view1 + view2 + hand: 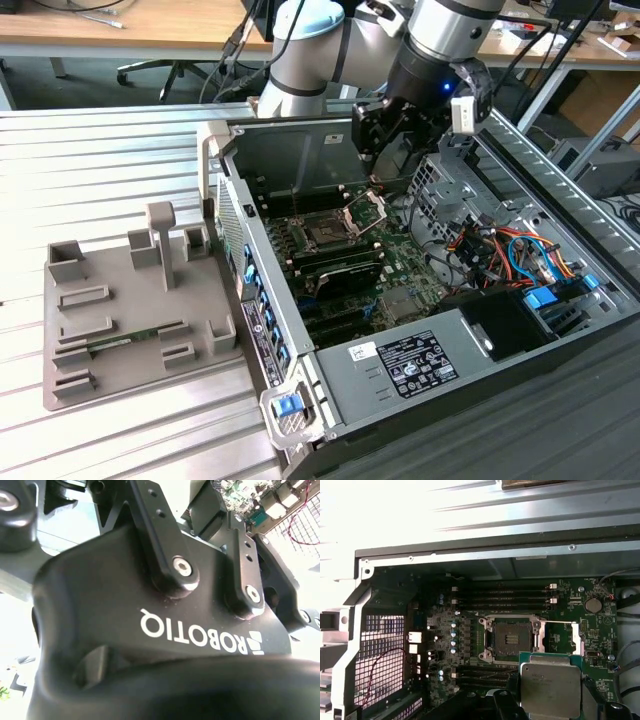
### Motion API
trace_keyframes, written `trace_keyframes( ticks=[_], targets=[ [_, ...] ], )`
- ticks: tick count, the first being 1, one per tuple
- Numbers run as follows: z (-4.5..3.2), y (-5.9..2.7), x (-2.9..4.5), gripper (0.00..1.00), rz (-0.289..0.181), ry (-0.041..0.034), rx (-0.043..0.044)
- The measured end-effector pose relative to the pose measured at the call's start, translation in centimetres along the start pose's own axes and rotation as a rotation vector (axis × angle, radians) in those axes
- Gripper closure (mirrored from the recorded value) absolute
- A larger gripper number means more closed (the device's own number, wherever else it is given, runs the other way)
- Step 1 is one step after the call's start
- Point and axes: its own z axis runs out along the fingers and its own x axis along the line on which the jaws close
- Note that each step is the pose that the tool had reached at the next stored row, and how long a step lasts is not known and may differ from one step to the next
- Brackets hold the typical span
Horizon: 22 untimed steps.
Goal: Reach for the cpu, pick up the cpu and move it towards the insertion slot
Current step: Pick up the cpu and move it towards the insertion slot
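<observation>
claw body (150,595): white logo lettering | power supply sticker (420,365): small print, illegible | white tag (362,351): illegible

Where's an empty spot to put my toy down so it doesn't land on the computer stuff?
The ribbed metal table is bare beyond the grey tray. Inside the open computer case it's crowded: the gripper holds the cpu beside the insertion slot.
</observation>
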Motion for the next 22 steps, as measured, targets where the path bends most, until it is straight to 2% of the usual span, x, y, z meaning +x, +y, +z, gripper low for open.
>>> trace_keyframes(
  ticks=[22],
  targets=[
    [0.95,0.89,-0.01,0.45,0.000,0.0000,0.0000]
  ],
)
